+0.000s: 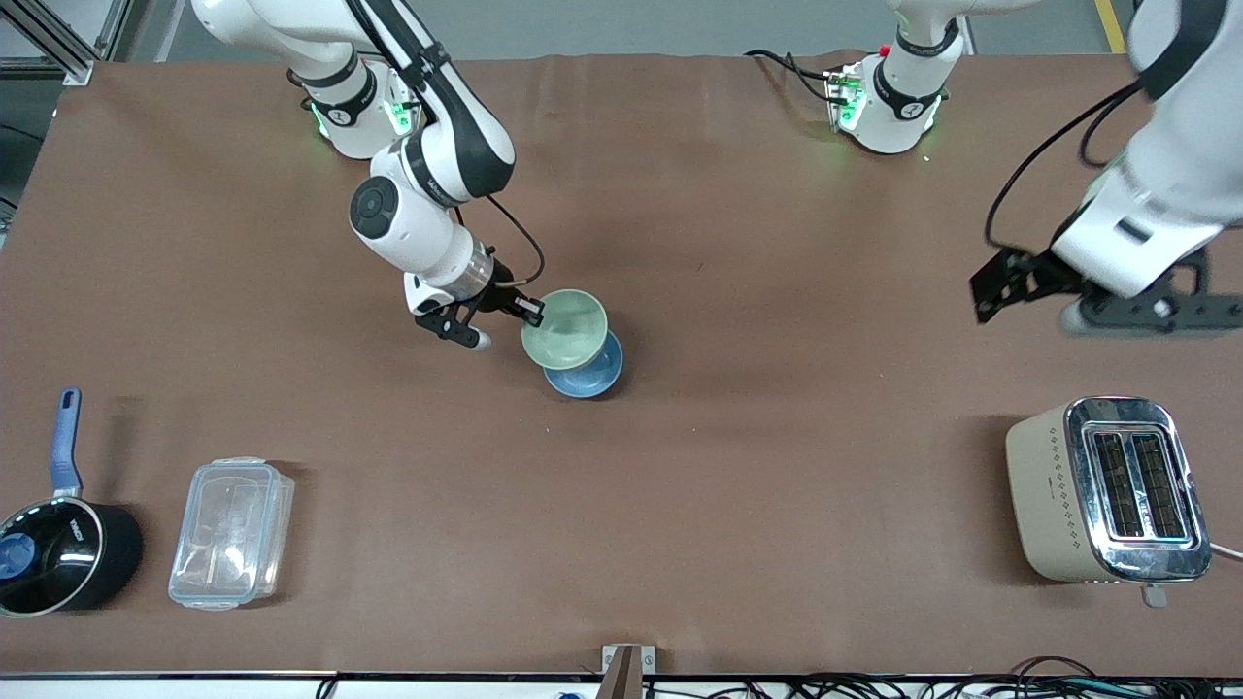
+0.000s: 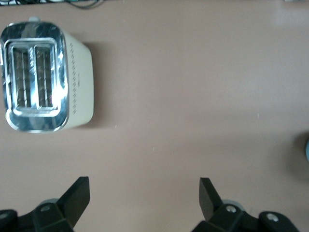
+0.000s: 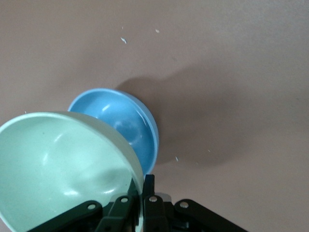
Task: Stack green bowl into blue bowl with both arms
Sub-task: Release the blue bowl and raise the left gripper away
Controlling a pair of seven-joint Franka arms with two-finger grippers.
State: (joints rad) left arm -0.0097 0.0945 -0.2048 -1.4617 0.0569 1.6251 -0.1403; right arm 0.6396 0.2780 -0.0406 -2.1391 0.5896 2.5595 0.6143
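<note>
Front view: the right tool [image 1: 507, 313] is clamped on the rim of the green bowl [image 1: 564, 329], which hangs tilted over the blue bowl [image 1: 587, 370]. The blue bowl sits on the table [image 1: 738, 466], partly covered by the green bowl. The left tool [image 1: 1088, 301] hangs above the table at the left arm's end, over bare table just off the toaster [image 1: 1107, 490], well apart from both bowls. A black pot [image 1: 58, 549] and a clear container [image 1: 231, 532] stand at the right arm's end.

Left wrist view: the left tool [image 2: 145, 198] has its fingers spread wide, holding nothing; the toaster [image 2: 46, 83] lies ahead of the fingertips.

Right wrist view: the right tool [image 3: 140, 191] pinches the green bowl [image 3: 58, 164] by its rim; the blue bowl [image 3: 120, 125] lies just past it, below, interior facing up.
</note>
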